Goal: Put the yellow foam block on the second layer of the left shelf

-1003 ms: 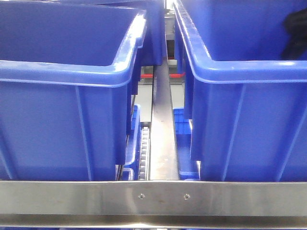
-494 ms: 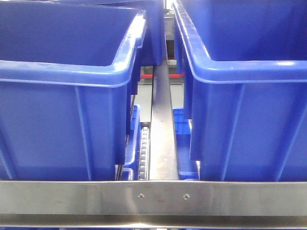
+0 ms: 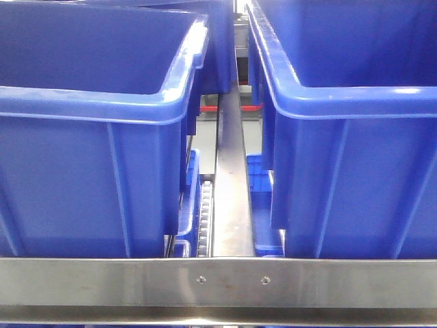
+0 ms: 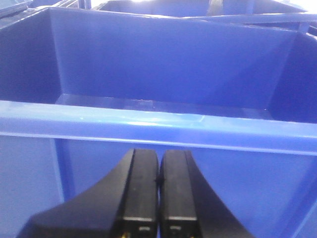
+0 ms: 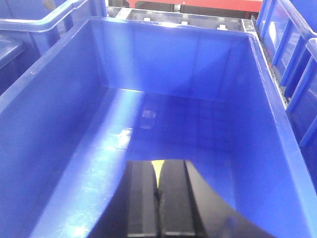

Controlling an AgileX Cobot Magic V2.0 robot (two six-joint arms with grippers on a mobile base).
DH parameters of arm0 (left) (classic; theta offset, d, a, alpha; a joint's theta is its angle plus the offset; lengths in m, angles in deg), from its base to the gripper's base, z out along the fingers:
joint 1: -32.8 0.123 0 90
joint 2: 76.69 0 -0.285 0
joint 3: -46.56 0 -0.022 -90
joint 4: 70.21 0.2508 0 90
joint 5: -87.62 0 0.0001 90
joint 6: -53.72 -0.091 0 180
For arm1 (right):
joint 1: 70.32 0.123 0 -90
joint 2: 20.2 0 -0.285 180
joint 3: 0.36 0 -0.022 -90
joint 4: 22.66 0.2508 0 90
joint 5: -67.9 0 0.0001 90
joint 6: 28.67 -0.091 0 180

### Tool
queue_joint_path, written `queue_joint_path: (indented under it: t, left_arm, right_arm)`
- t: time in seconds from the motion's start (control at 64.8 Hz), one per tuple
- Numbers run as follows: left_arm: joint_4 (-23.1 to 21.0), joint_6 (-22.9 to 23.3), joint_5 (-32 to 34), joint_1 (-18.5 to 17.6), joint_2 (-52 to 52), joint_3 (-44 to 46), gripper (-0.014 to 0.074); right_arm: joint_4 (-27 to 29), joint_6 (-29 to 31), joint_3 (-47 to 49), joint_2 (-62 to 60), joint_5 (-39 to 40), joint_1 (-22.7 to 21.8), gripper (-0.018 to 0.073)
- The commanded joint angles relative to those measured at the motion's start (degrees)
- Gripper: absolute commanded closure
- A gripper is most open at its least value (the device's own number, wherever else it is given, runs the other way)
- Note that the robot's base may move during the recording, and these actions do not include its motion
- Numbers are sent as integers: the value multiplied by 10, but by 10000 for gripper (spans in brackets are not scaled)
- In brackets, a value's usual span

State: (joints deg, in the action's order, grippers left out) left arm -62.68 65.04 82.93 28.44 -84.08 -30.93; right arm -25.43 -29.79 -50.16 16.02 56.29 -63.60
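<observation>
In the right wrist view only a thin sliver of the yellow foam block (image 5: 157, 166) shows, in the notch between my right gripper's (image 5: 157, 162) tips. The rest of it is hidden behind the black fingers. That gripper is shut, its fingers pressed together, and it hangs over the inside of a blue bin (image 5: 54, 119). My left gripper (image 4: 158, 151) is shut with nothing in it, just in front of the outer wall of another blue bin (image 4: 148, 125). Neither gripper shows in the front view. Which shelf layer these bins stand on cannot be told.
Two large blue bins (image 3: 102, 106) (image 3: 355, 102) stand side by side behind a steel front rail (image 3: 218, 281), with a steel divider (image 3: 232, 184) running back between them. Smaller blue crates (image 3: 259, 178) lie lower in the gap. More blue crates (image 5: 292, 54) flank the right bin.
A dark arm part seen a second ago at the top right of the front view, inside the right bin, has gone from that view. The bins have not moved.
</observation>
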Motion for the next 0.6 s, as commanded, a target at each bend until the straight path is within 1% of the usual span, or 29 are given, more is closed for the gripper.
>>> queue_joint_path:
  t: [0.0,0.108,0.201,0.309,0.432,0.494,0.586]
  left_arm:
    - [-3,2,50,-3,-4,-15,460]
    - [-3,2,50,-3,-4,-15,460]
    - [-3,2,50,-3,-4,-15,460]
    - [-3,2,50,-3,-4,-15,460]
    - [-3,2,50,-3,-4,-15,460]
    - [-3,2,50,-3,-4,-15,460]
    - [-3,2,50,-3,-4,-15,460]
  right_arm:
    - [-6,4,11,0,58,0,503]
    - [-6,4,-14,-18,68,-1,503]
    - [-6,4,-59,-56,74,-4,503]
    - [-4,4,-122,-125,76,-27,503]
    - [15,4,-193,-203,80,-61,503]
    - [16,4,-225,-240,95,-71,503]
    - [16,4,-273,-291,124,-72,503]
